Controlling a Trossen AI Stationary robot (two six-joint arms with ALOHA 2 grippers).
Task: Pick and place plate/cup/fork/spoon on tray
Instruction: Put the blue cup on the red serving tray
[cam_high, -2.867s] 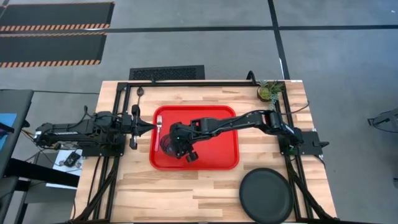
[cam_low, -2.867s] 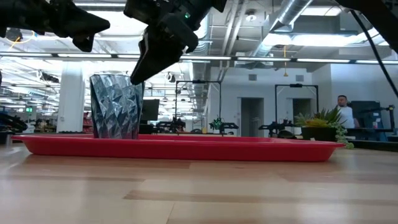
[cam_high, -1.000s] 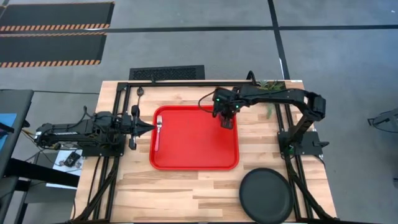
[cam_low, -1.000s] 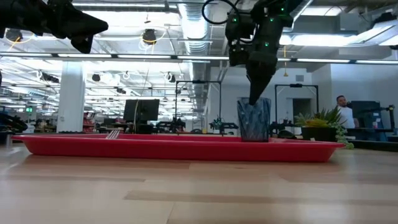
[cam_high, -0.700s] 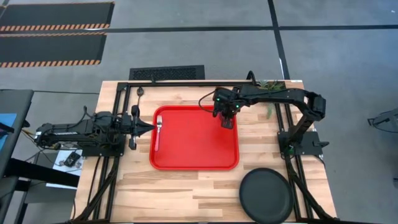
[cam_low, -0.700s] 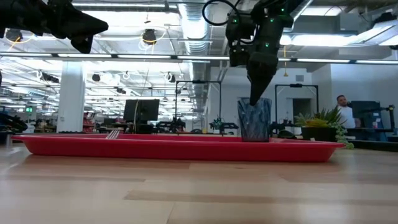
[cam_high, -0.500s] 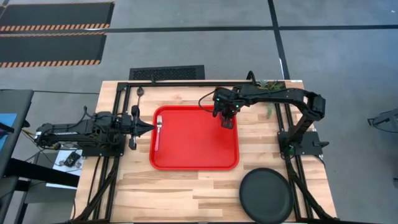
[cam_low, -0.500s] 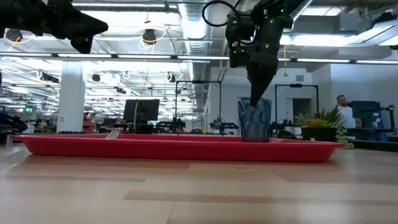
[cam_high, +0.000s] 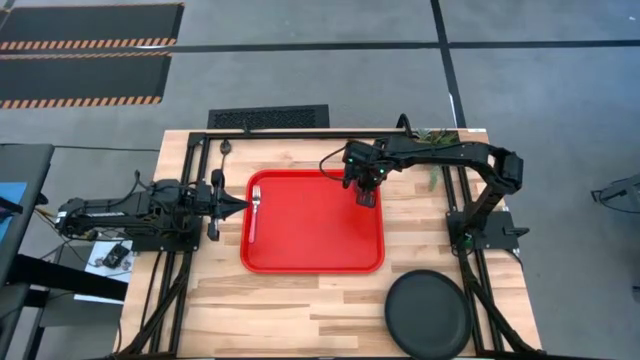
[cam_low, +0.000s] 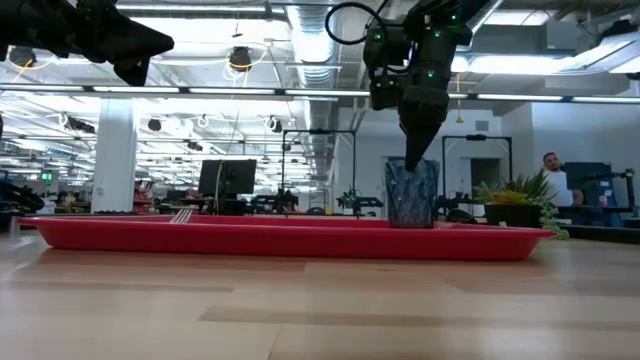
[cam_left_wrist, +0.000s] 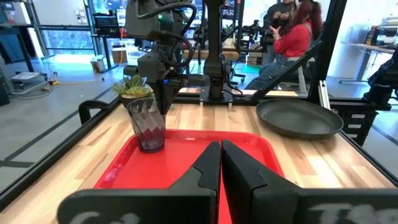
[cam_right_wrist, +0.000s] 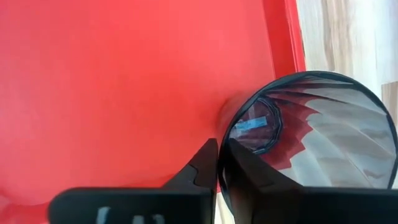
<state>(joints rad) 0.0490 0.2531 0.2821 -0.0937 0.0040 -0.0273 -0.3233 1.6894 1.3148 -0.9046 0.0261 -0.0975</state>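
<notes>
**A:** Cup (cam_low: 411, 193) stands upright on the red tray (cam_high: 300, 245), far right corner. 2.9 s ago it was at the tray's left side; since 1.0 s ago nothing has shifted.

**B:** Right gripper (cam_high: 366, 192)?

**A:** Straight above the cup, pointing down, fingers pinched narrow on the cup's rim: one finger inside, one outside. Right wrist view shows that best: the cup wall (cam_right_wrist: 311, 143) sits between the two dark fingers (cam_right_wrist: 205, 165), tray bottom visible through the cup base.

**B:** Left?

**A:** Left gripper (cam_high: 238, 204) hangs at the tray's left edge, above the table, fingers closed together, holding nothing. Same pose as in all the earlier frames.

**B:** What else is on the tray?

**A:** Fork (cam_high: 254, 212) lies along the left side, tines toward the far edge. Low view shows only its tines (cam_low: 181, 215) over the lip.

**B:** Off the tray?

**A:** Spoon (cam_high: 226, 154) on the wood table (cam_high: 300, 300), far left corner, well apart from the tray. Black plate (cam_high: 429, 314) at the near right corner; the low view misses both, the left wrist view catches the plate (cam_left_wrist: 298, 117). Small potted plant (cam_high: 432, 146) at the far right corner, just beyond the cup, partly covered by the right arm from above. People (cam_left_wrist: 292, 34) stand beyond the table.
</notes>
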